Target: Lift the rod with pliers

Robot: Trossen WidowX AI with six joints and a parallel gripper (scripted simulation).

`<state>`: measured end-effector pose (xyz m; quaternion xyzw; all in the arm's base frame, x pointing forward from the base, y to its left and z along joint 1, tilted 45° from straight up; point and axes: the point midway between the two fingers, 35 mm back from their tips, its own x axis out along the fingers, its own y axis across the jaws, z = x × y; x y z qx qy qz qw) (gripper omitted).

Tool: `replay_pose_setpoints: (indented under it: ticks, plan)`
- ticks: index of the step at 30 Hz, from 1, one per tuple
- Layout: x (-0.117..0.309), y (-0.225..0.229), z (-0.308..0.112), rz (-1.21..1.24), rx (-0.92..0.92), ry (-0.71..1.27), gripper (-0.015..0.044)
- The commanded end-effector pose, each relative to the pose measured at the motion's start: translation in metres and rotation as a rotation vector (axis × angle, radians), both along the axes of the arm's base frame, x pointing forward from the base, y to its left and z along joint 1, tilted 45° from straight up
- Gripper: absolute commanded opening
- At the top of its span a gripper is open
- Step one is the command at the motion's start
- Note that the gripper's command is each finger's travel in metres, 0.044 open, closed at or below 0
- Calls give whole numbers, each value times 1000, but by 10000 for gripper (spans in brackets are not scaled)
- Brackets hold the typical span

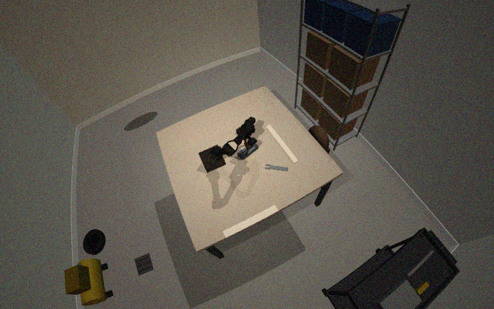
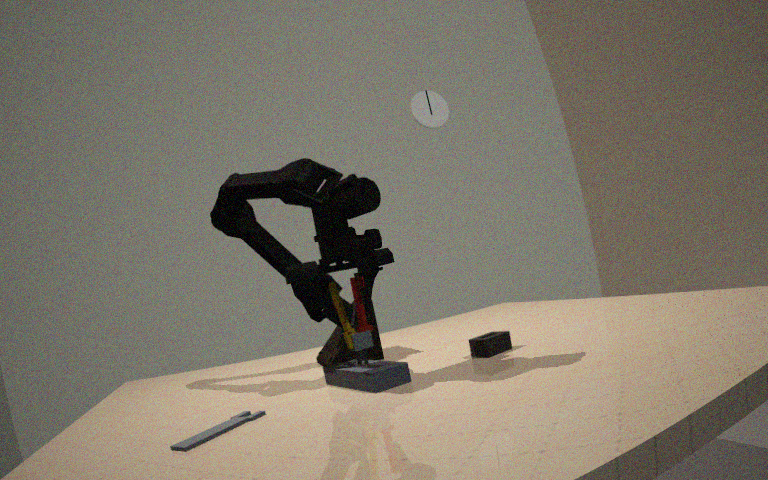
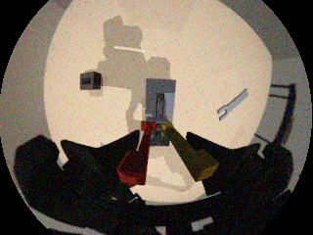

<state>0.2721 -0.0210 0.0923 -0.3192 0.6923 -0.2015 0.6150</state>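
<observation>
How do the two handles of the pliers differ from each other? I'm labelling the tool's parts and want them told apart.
The red handle is red, while the yellow handle is yellow. In the exterior view the red handle stands closer to upright, while the yellow handle leans more. Both rise from the same gray pliers head, spread apart toward their upper ends.

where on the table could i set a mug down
Best is the patch between the wrench and the long white strip at the table edge. Another lies between the wrench and the upper white strip. It is crowded at the channel block, with the pliers and gripper over it.
</observation>
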Motion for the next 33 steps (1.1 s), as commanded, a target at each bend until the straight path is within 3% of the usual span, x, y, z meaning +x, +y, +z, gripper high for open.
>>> replay_pose_setpoints:
  ticks: [1, 33]
  plan:
    - [-4, -6, -4, -7, -5, 15, 316]
    - [-3, 3, 6, -7, -5, 15, 316]
